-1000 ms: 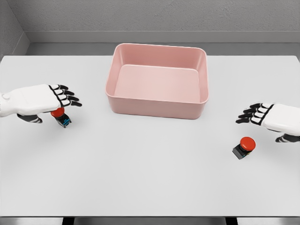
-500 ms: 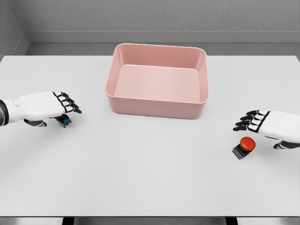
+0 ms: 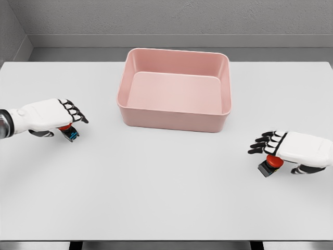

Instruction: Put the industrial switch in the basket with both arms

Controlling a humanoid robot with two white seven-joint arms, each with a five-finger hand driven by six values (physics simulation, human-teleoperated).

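A smooth pink basket (image 3: 174, 89), rectangular with rounded corners and glossy plastic-looking walls, sits at the far middle of the matte white desk (image 3: 166, 192). Two switches lie on the desk, well apart, each a domed red button on a small dark boxy base. The left switch (image 3: 68, 132), with a blue mark on its base, is mostly covered by the left hand (image 3: 52, 114), a white shell with black jointed fingers (image 3: 75, 112) stretched flat over it, holding nothing. The right switch (image 3: 271, 164) lies tilted under the right hand (image 3: 289, 147), whose fingers (image 3: 263, 143) also reach out flat above the button; whether they touch it I cannot tell.
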